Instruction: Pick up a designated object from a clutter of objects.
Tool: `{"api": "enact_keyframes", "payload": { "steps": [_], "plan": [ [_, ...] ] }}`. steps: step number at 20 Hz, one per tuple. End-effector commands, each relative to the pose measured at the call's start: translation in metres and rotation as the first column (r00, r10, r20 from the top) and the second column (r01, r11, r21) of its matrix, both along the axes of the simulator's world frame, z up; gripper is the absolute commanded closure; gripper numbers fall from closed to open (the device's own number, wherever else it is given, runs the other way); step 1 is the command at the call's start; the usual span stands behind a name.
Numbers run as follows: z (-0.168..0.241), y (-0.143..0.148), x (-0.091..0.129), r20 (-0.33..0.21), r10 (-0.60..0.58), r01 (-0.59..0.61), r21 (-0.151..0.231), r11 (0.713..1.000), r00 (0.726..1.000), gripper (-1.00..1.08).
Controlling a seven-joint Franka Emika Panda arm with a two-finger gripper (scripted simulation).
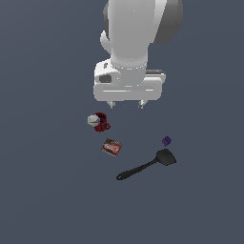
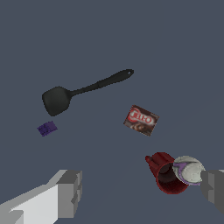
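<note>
- Surface (image 1: pixel 43 190): flat, uniform dark slate-blue plane filling both views; no edges, walls or room features visible. It shows no texture and no marks.
- Arm (image 1: pixel 138 28): white, entering from the top of the exterior view, hanging above the items.
- Gripper (image 1: pixel 127 103): jaws spread wide, nothing between them; two short fingertips point down, clear of the surface. In the wrist view the fingers (image 2: pixel 70 192) stand far apart at either edge.
- Box (image 1: pixel 111 147): lies flat on the surface, label up, slightly rotated; sits below the gripper in the exterior view, between mug and spatula handle, touching neither.
- Mug (image 1: pixel 100 122): red, upright, near the box; a whitish lump (image 1: pixel 92 119) rests at its mouth on the exterior view's left.
- Spatula (image 1: pixel 145 165): black, lying flat, blade towards the exterior view's right, handle running diagonally down-left.
- Cube (image 1: pixel 166 141): purple, just beside the spatula blade, apart from it.
</note>
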State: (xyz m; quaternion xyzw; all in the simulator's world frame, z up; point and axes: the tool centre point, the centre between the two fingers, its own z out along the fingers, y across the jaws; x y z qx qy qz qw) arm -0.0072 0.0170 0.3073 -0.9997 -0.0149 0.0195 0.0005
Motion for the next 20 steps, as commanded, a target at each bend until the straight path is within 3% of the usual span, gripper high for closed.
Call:
{"api": "enact_keyframes", "payload": {
  "steps": [1, 20],
  "plan": [
    [0.000, 0.000, 0.000, 0.000, 0.000, 0.000, 0.000, 1.000, 1.000, -0.92],
    [0.002, -0.014, 0.005, 0.007, 0.049, -0.049, -0.017, 0.999, 0.999, -0.92]
  ]
}}
